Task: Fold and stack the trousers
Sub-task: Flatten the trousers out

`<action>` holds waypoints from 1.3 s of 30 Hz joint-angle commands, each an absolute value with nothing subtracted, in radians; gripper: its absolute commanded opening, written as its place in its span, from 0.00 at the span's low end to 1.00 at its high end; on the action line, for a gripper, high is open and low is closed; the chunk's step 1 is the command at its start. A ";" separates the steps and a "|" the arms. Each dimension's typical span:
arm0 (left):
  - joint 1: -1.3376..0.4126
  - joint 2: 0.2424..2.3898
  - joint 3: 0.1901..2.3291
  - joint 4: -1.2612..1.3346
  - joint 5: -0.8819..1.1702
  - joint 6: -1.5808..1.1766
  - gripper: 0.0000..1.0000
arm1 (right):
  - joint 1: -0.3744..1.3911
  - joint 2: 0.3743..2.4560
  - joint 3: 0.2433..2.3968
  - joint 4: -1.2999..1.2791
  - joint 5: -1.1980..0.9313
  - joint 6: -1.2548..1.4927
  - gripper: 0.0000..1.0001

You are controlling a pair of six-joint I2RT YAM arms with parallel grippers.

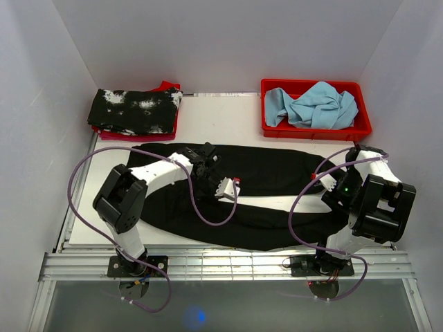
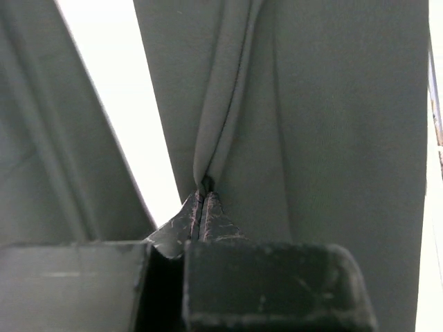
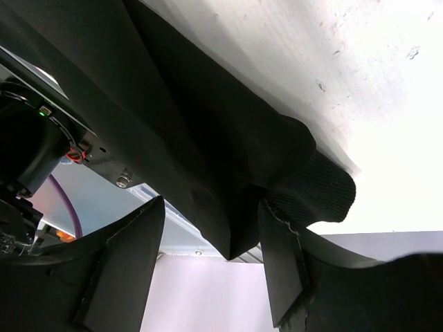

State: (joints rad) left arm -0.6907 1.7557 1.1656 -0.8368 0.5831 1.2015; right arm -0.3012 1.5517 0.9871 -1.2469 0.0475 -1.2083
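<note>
1. Lying lengthwise across the middle of the white table [image 1: 214, 117], the black trousers [image 1: 277, 169] reach from the left arm's side to the right arm's side. Their near edge runs close to the table's near edge.
2. The left gripper [image 2: 201, 194] sits over the middle of the trousers, clenched on a raised ridge of the cloth. Its two fingers are pressed together, and the fold is pinched right at their tips.
3. In the left wrist view, a narrow wedge of bare table shows to the left of the pinch, between two stretches of the fabric.
4. The right gripper [image 3: 211, 207] is at the right end of the trousers and is released, with its fingers [image 3: 131, 263] standing well apart. A fold of the trouser edge hangs into the gap between them. Whether either finger touches the cloth cannot be told.
5. A ribbed band [image 3: 315, 194] of the trousers bulges out just beside the finger on the right of that view.
6. At the far right, a red bin [image 1: 315, 131] holds a crumpled light-blue cloth [image 1: 315, 105].
7. At the far left, a folded black garment with white splotches [image 1: 135, 111] lies on top of a red piece [image 1: 131, 136]. Both are apart from the trousers.
</note>
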 commanded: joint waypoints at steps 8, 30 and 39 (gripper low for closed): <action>-0.604 1.693 1.197 -0.727 0.482 1.036 0.00 | -0.340 1.586 1.061 -1.239 0.055 -1.236 0.63; -0.482 1.993 1.333 -0.589 0.287 0.850 0.20 | -0.624 1.760 1.379 -1.305 -0.326 -1.057 0.66; -0.482 1.997 1.359 -0.609 0.307 0.813 0.43 | -0.817 1.646 1.192 -1.267 -0.601 -1.337 0.72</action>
